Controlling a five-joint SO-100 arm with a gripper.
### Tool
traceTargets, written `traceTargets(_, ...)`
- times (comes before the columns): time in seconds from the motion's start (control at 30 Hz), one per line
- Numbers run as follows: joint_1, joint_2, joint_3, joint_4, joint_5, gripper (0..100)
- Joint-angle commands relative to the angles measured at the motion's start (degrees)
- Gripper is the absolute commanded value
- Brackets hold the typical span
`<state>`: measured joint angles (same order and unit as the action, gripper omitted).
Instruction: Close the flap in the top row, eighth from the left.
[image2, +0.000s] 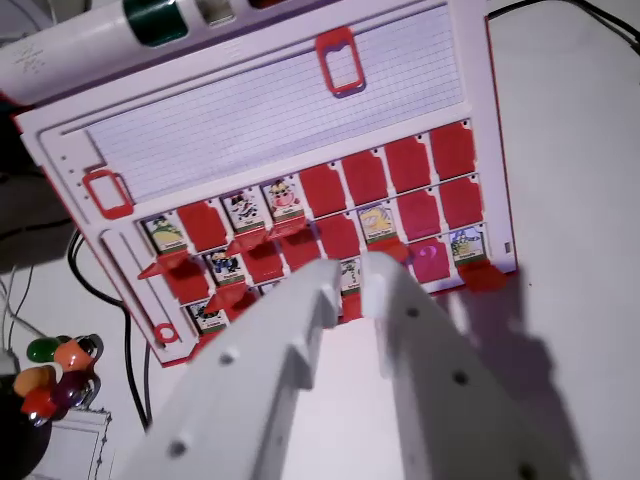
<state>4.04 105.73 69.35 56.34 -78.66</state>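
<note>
Surroundings around the board, wrist view.

White table surface (580, 150) fills the wrist view's right side, in bluish light, with a dark shadow across its lower right. Black cable (128, 340) runs down the wrist view's left edge, curving past the board's corner; a second black cable (600, 18) crosses the top right corner. Cluster of small rounded coloured pieces (52, 378) at lower left: green, orange, yellow, red, one darker; what they are cannot be told. Below them, a white sheet with a printed border. Along the top left lies a white cylindrical object (90, 40) carrying a dark green band (155, 20).
</note>
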Motion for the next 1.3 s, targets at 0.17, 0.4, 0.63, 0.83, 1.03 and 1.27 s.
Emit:
traceTargets(0.17,-4.2,14.7,6.4,-0.2,-1.9,2)
traceTargets(0.4,-6.2,24.3,15.6,-0.7,-4.0,2)
traceTargets(0.63,-6.3,32.9,23.9,-1.3,-5.6,2)
traceTargets(0.83,-6.9,37.1,27.3,-0.6,-6.1,2)
traceTargets(1.03,-7.5,38.8,28.2,0.0,-6.1,2)
traceTargets(1.27,-7.4,39.6,28.2,0.2,-6.4,2)
